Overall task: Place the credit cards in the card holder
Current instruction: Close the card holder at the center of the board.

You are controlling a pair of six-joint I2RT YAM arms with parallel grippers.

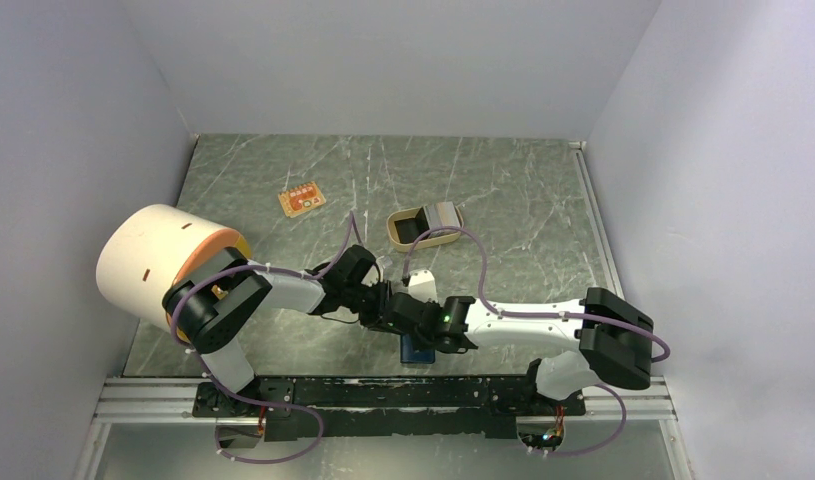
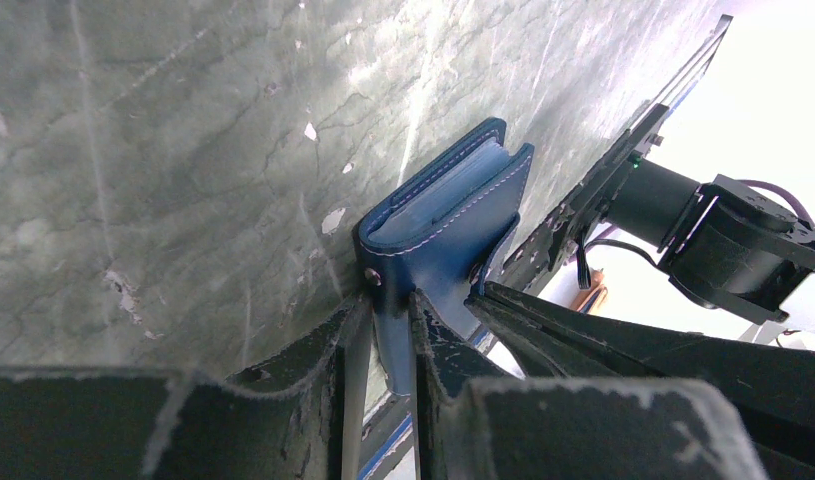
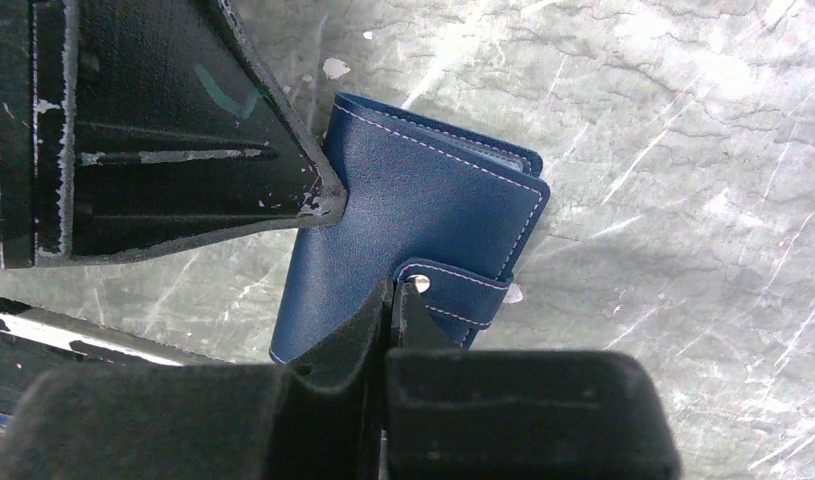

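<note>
A lab robot cell: plain pale walls (image 1: 73, 120) box in a marble-patterned table (image 1: 523, 180) on three sides. The left arm (image 1: 283, 290) and right arm (image 1: 543, 322), trailing purple cables (image 1: 481, 270), are bolted to a metal rail (image 1: 143, 398) along its near edge.

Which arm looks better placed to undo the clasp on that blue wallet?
Right. The right jaws sit shut at the snap tab of the card holder, while the left jaws clamp its cover, steadying it. So the right arm can likely pull the tab open.

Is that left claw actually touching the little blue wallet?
Touching. The left wrist view shows the left claw pinching the card holder between its fingers.
</note>
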